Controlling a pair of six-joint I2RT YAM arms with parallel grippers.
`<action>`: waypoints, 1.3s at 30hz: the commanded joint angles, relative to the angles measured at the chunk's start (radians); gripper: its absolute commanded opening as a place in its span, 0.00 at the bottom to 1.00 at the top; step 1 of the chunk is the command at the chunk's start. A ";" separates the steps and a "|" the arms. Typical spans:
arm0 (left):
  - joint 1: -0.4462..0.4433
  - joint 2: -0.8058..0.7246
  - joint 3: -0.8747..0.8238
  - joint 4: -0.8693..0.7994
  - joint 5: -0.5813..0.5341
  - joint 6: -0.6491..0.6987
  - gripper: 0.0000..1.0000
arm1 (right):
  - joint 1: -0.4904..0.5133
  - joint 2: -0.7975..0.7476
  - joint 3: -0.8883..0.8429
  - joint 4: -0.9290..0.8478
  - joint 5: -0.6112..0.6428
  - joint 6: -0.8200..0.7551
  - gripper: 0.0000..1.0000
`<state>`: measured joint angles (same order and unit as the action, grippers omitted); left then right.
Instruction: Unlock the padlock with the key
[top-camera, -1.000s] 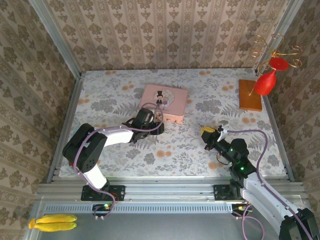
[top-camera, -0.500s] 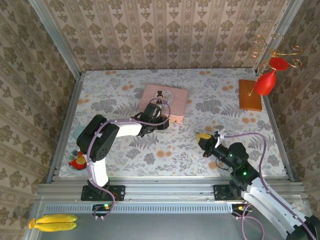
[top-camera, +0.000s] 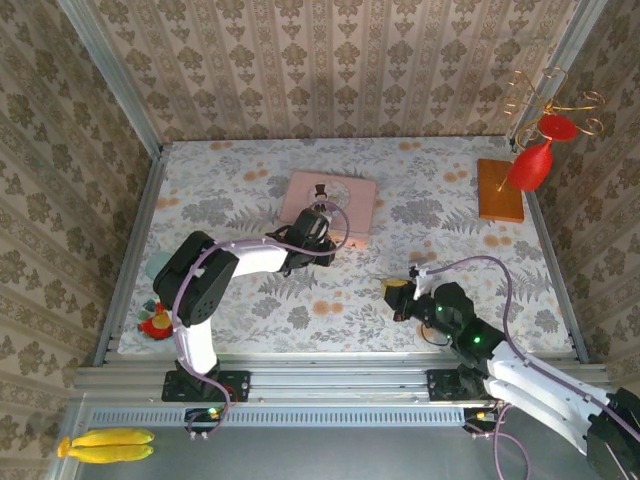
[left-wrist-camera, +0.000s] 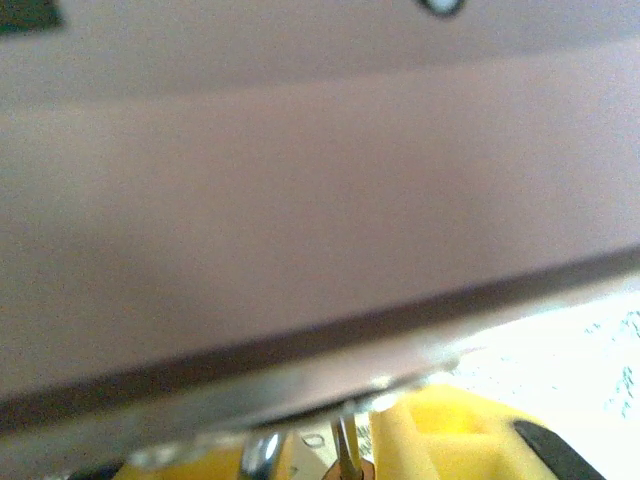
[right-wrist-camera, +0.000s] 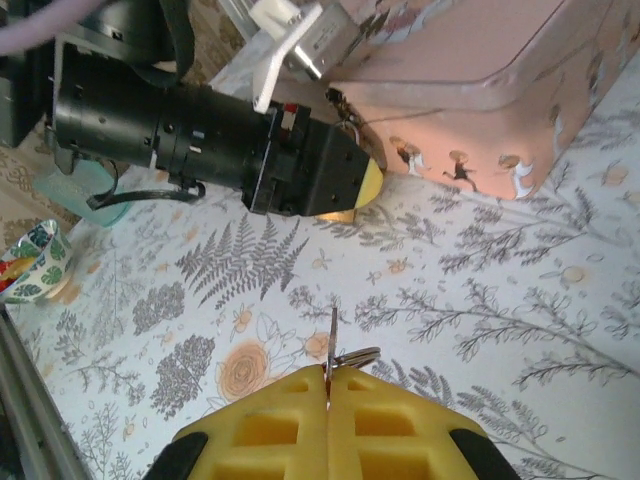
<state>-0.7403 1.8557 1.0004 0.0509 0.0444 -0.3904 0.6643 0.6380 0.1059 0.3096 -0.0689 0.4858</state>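
Note:
The pink tin (top-camera: 330, 198) lies mid-table, and its side wall (left-wrist-camera: 300, 200) looms blurred close to the left wrist camera. My left gripper (top-camera: 323, 232) presses against the tin's near edge. Between its yellow fingers (left-wrist-camera: 450, 440) a thin silver shackle and a brass bit of the padlock (left-wrist-camera: 346, 452) show, and it is still closing on the padlock. In the right wrist view the left gripper (right-wrist-camera: 362, 182) sits at the tin's corner (right-wrist-camera: 470, 110). My right gripper (top-camera: 396, 291) (right-wrist-camera: 328, 385) is shut on the small key (right-wrist-camera: 331, 335), blade pointing toward the left gripper, its ring (right-wrist-camera: 356, 355) beside it.
A wooden base (top-camera: 499, 190) with a gold wire stand and red ornament (top-camera: 532, 160) stands at the back right. A teal bowl (top-camera: 158, 266) and a colourful toy (top-camera: 155, 322) sit at the left edge. Open floral cloth (top-camera: 330, 300) lies between the grippers.
My right gripper has carried the key left and toward the near edge. My left gripper slid right along the tin's front edge, and the tin shifted slightly.

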 joint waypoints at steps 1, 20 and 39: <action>-0.008 -0.044 -0.017 -0.034 0.071 0.042 0.26 | 0.033 0.039 0.027 0.093 0.079 0.068 0.00; 0.028 -0.184 -0.253 0.341 0.286 -0.267 0.12 | 0.120 0.659 0.115 0.610 0.200 0.507 0.00; -0.014 -0.064 -0.375 1.011 0.209 -0.947 0.00 | 0.166 0.693 0.102 0.605 0.370 0.791 0.00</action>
<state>-0.7525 1.7733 0.6220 0.8085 0.2504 -1.1488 0.8330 1.3273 0.2165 0.9199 0.2432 1.1992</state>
